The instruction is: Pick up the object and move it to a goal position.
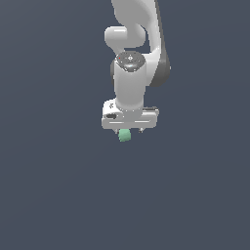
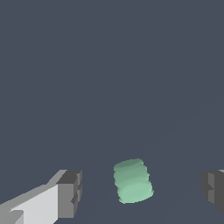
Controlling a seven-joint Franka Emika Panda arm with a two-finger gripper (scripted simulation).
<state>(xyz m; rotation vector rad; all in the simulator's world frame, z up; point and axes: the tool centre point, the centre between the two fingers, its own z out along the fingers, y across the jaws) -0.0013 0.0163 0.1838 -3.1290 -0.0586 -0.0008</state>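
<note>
The object [image 1: 125,135] is a small mint-green block with rounded edges, showing just under the white hand of the arm in the exterior view. In the wrist view the object [image 2: 133,181] lies on the dark surface between my two fingers, apart from both. One grey fingertip [image 2: 70,194] stands to one side of it and the other fingertip [image 2: 213,190] to the other side, with a wide gap. My gripper [image 2: 141,192] is open and holds nothing. In the exterior view the gripper [image 1: 130,130] hangs straight down over the block, and its fingers are mostly hidden by the hand.
A plain dark grey surface [image 1: 58,185] fills both views. The white arm [image 1: 132,44] rises from the hand toward the exterior view's top. No goal marker or other object shows.
</note>
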